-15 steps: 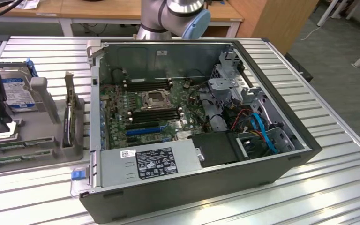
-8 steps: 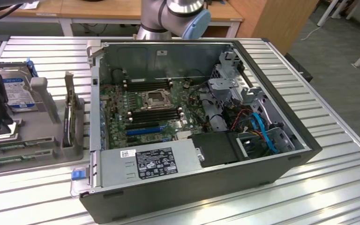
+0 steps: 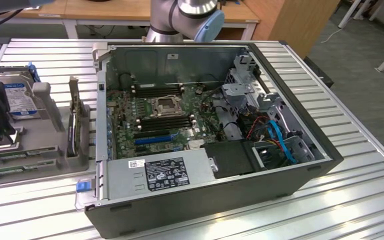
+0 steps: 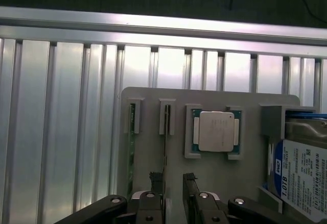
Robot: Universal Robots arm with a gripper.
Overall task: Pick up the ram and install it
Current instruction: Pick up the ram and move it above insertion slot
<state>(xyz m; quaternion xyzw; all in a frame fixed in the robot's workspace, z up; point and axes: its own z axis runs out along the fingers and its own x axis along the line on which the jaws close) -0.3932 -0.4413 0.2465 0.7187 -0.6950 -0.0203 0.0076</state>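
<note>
The gray holder [image 4: 150, 150] keeps the ram [image 4: 164, 155] on edge between the gripper's [image 4: 172, 179] partly open, empty fingers, with a CPU [image 4: 216, 131] just beyond.

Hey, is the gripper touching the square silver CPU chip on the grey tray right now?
Apart. The wrist view shows a strip of bare grey tray between the gripper and the square silver CPU chip.

Computer case [image 3: 245, 200] on slatted table [image 3: 352, 200]; CPU chip [image 4: 216, 131] seemingly seated in grey holder [image 4: 148, 150].
</note>
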